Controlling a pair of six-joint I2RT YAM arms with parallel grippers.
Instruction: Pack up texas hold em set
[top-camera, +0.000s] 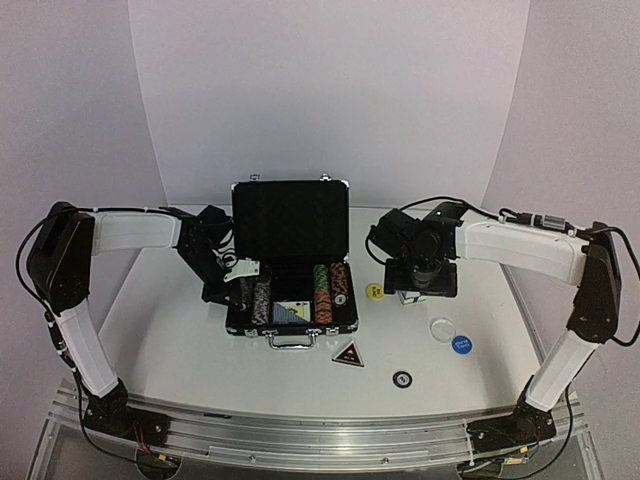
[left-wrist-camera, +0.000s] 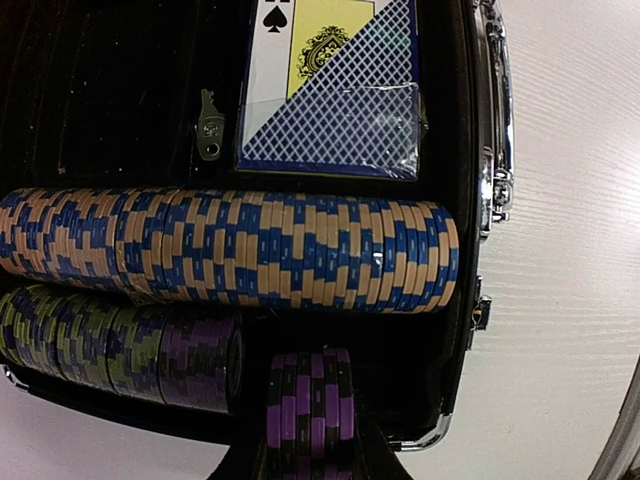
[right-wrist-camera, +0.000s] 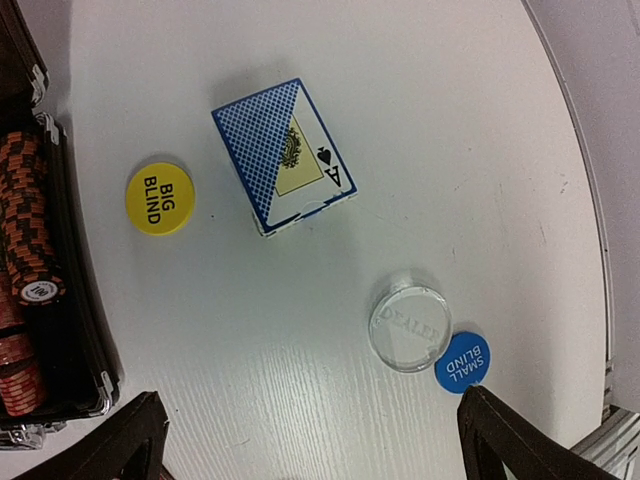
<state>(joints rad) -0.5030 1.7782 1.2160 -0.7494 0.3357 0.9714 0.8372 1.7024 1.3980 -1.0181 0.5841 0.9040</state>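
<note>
The black silver-edged briefcase (top-camera: 290, 215) lies open at the table's middle, with rows of striped chips (top-camera: 322, 288) and a blue card deck (top-camera: 288, 313) in its tray. My left gripper (top-camera: 236, 276) hangs over the tray's left end; in the left wrist view it (left-wrist-camera: 310, 445) is shut on a small stack of purple-black chips (left-wrist-camera: 310, 385), beside a green and purple row (left-wrist-camera: 120, 345). My right gripper (right-wrist-camera: 320, 455) is open and empty above the table. Below it lie a second blue deck (right-wrist-camera: 285, 155), the yellow disc (right-wrist-camera: 160, 198), the clear disc (right-wrist-camera: 410, 328) and the blue disc (right-wrist-camera: 462, 362).
A dark triangular marker (top-camera: 348, 356) and a small black disc (top-camera: 401, 379) lie in front of the case. A blue-tan chip row (left-wrist-camera: 230, 248) and a small key (left-wrist-camera: 209, 125) sit in the tray. The case's right wall (right-wrist-camera: 75, 300) is left of the yellow disc.
</note>
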